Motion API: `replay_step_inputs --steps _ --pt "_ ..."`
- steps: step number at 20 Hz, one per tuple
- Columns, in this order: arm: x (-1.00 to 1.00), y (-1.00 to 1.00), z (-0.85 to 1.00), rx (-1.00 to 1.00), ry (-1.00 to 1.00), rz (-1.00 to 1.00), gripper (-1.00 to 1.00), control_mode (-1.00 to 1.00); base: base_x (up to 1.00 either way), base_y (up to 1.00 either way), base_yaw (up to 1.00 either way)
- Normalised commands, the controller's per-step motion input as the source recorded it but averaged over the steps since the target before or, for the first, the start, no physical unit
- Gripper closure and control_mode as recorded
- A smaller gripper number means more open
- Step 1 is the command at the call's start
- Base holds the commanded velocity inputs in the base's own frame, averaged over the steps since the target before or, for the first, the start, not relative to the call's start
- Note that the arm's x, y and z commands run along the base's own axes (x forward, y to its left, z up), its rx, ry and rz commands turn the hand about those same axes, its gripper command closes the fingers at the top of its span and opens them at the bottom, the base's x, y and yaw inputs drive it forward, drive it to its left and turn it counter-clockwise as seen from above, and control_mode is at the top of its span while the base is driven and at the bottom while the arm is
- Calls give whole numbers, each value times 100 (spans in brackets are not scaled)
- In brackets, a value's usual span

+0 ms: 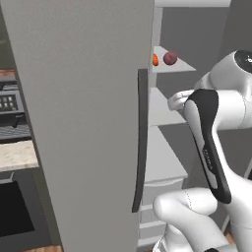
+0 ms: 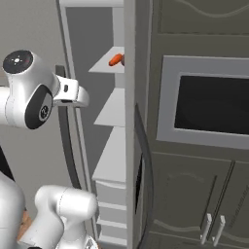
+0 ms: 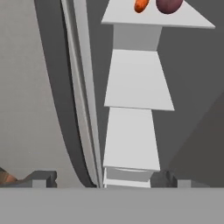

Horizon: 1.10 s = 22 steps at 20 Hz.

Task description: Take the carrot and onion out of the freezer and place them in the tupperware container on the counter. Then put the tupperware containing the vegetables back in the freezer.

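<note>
In the left base view the freezer [image 1: 88, 123] door stands open; the carrot [image 1: 155, 60] and the onion [image 1: 170, 58] lie on a shelf at 1 o'clock. The right base view shows the carrot [image 2: 115, 60] at 12 o'clock. In the hand view the gripper [image 3: 105, 178] has its fingers released, holding nothing; carrot [image 3: 141, 5] and onion [image 3: 168, 5] are at 12 o'clock.

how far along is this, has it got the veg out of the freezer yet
Done: the freezer door stands open. Not yet out: the carrot and onion sit side by side on an upper shelf. In hand: nothing; the gripper is open and empty, pointed into the compartment below them. Left: picking both, loading the tupperware, and returning it to the freezer.
</note>
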Motion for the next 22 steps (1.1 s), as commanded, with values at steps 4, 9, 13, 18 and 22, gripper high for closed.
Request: replay_step_inputs --steps 4,9,13,18,22 --pt "0 0 0 0 0 0 -100 100 56 -3 0" --pt "0 0 0 0 0 0 -100 100 73 0 0" --pt "0 -4 0 0 1 0 -100 -100 29 -4 0" --pt "0 -11 0 2 0 0 -100 -100 0 0 0" --pt "9 -17 14 0 0 0 -100 -100 0 0 0"
